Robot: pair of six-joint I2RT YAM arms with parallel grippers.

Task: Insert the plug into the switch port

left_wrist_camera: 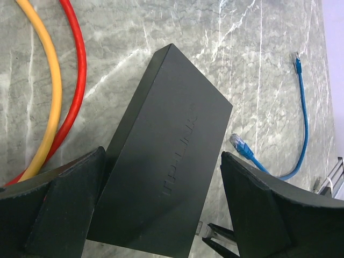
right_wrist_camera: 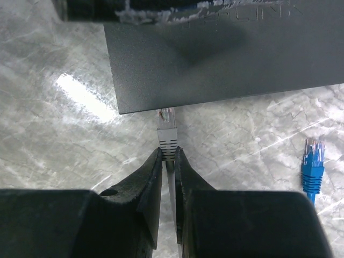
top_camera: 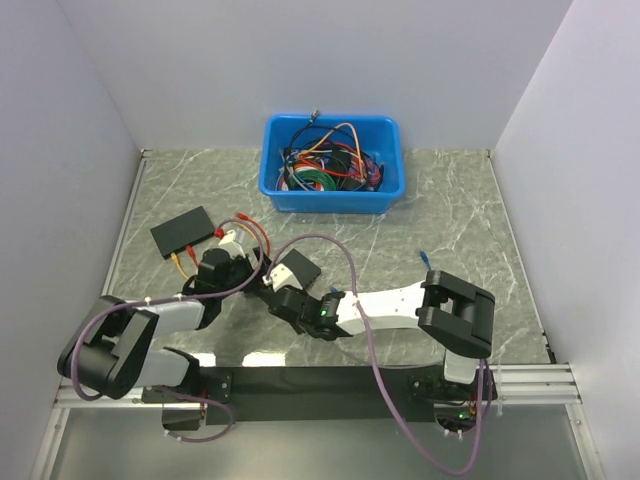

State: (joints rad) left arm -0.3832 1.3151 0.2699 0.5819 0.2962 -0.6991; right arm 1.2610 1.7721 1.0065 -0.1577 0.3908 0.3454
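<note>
Right hand: fingers pressed together, pinching the boot of a plug from both sides, low over the counter.
Grey-booted plug: clear tip pointing straight ahead of the hand. The tip meets the near edge of the switch, and whether it touches or has just entered cannot be told.
Switch: flat black box directly ahead of the hand, its near edge lying slightly askew to the plug's line.
Switch port: on the edge facing the hand, hidden from view.
Left hand: beyond the plug, spread wide, one finger on each side of the switch. Contact is unclear.
Blue-booted plug: off to the right hand's right side, loose on the counter, held by nothing.
Red cable, orange cable: farthest out, past the left hand.
Risk, misalignment: with the edge askew, a forward push may jam the tip against the casing beside the port.
Risk, sliding: while the left hand is not closed on it, the switch may skid away.
Risk, wrong plug: if the blue cable's plug is the one meant, the grey one would take its socket.
</note>
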